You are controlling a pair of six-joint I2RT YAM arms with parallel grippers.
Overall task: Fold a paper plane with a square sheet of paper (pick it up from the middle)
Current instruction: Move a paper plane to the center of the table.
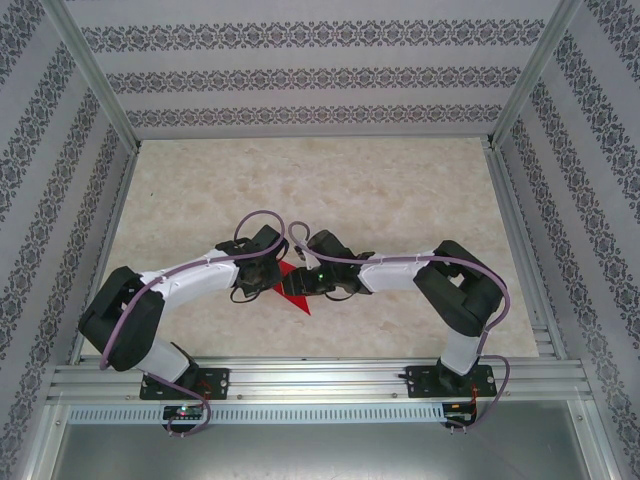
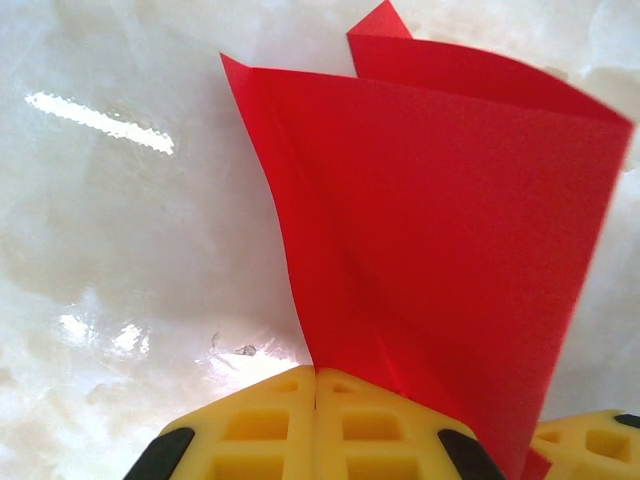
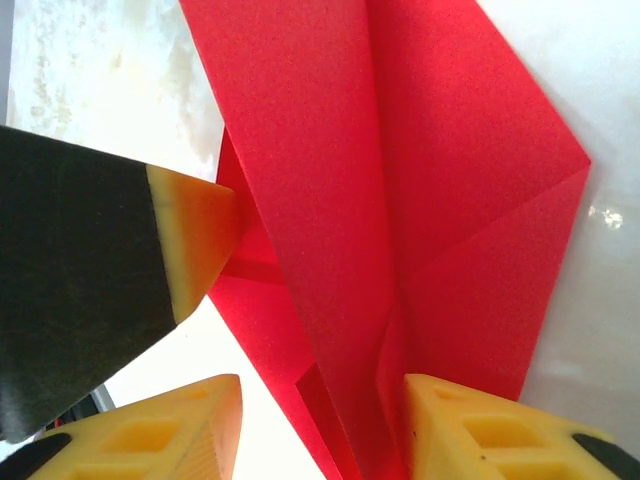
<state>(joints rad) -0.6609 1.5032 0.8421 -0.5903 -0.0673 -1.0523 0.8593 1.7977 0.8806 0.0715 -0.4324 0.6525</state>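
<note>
Marble-patterned table (image 1: 400, 200) and patterned walls (image 1: 300, 80) framed the workspace. We saw both arms reaching inward to meet near the middle of the table's near half. Between them lay the paper plane (image 1: 300, 300), bright red, its pointed tip aimed toward the near edge.

From the left wrist view, the left gripper (image 2: 315, 385) had its yellow pads pressed together with no gap. The red paper (image 2: 440, 230) rose straight out of their seam, so we judged it pinched there. It stood up as a doubled sheet with a long crease and loose upper corners.

From the right wrist view, the right gripper (image 3: 322, 390) had its fingers spread. The paper (image 3: 440, 150) passed between them, lying against the right-hand finger and clear of the other. The left arm's fingertip (image 3: 195, 235) touched the paper's left edge.

We judged the work roughly midway. Diagonal folds and a centre crease were in place, giving a kite outline, yet the flaps stood loose. The wings remained unfolded, and we could not tell how flat the creases were.
</note>
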